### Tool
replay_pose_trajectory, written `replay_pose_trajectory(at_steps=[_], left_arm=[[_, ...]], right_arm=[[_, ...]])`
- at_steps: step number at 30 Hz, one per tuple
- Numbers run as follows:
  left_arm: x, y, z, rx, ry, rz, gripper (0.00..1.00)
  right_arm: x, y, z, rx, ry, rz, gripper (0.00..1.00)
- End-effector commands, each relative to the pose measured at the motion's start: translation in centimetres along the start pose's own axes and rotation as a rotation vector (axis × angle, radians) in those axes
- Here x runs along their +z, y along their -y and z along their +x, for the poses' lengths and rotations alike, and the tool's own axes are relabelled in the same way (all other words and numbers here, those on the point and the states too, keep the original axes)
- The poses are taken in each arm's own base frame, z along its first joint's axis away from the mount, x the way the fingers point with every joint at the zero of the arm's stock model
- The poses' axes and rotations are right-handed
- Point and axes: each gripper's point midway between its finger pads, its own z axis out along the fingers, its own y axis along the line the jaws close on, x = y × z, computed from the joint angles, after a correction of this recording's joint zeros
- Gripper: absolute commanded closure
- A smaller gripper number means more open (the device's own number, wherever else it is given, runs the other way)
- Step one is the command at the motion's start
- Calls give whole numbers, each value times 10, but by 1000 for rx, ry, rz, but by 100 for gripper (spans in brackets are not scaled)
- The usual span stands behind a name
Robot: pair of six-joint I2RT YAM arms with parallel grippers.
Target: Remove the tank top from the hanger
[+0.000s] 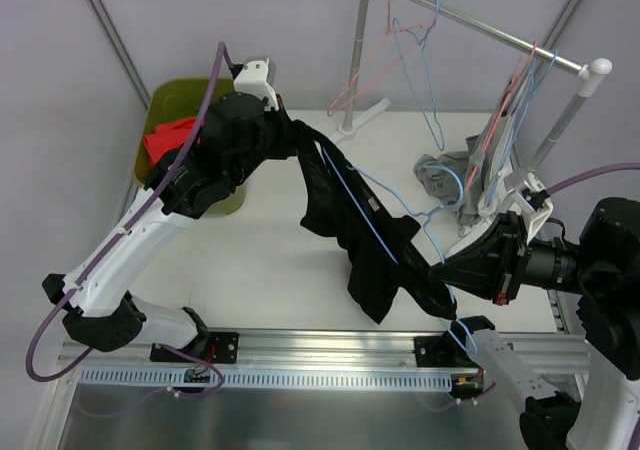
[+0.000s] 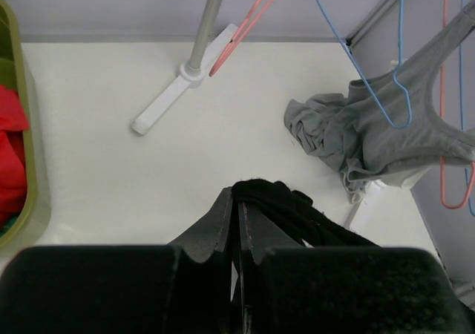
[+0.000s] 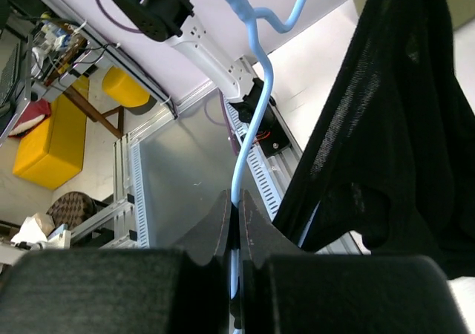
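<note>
**Step in hand: strip garment off wire.**

- L gripper [image 2: 237,209]: fingers pressed together on a fold of the black tank top [image 1: 350,220], held up over the far-left part of the table [image 1: 260,265].
- R gripper [image 3: 236,209]: fingers pinching the wire of the blue hanger [image 3: 264,82], near right.
- Tank top: off the table, stretched between both grippers. Hanger wire runs through it, so it is not yet free.

**Procedure (judgement)**

1. Hold R fixed as anchor.
2. Draw L away from R along the hanger arm so the strap slides off the wire end.
3. Keep fabric taut, not strained. Thin fabric may snag at the shoulder bend.
4. If it binds, tilt the hanger w/ R. Do not pull harder.
5. Stay clear of the rack [image 1: 480,18] and the grey garment [image 2: 349,133], far right.

**Markings:** no legible brand, label or text on garment, hanger or arms.
</note>
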Motion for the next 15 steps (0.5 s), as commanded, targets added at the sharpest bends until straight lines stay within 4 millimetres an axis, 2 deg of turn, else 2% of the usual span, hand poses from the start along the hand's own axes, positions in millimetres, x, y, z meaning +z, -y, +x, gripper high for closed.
replay_pose_trajectory(at_steps=[1, 3, 6, 7, 10, 12, 15], left_arm=[[-9, 6, -11, -42, 16, 61, 100], [-15, 27, -12, -31, -18, 182, 100], [-27, 34, -21, -53, -2, 232, 100], [-34, 29, -31, -64, 32, 214, 100], [-44, 16, -52, -53, 110, 160, 100], [-46, 10, -58, -49, 133, 133, 100], [-47, -4, -65, -72, 170, 53, 100]], right_arm=[[-2, -20, -7, -104, 13, -112, 100], [1, -24, -10, -118, 12, -187, 100], [7, -21, -17, -21, -10, -248, 100], [13, -9, -20, 25, -14, -218, 100], [20, 6, -17, 85, -29, -196, 99], [21, 7, -15, 105, -41, -207, 100], [19, -3, -12, 110, -69, -268, 100]])
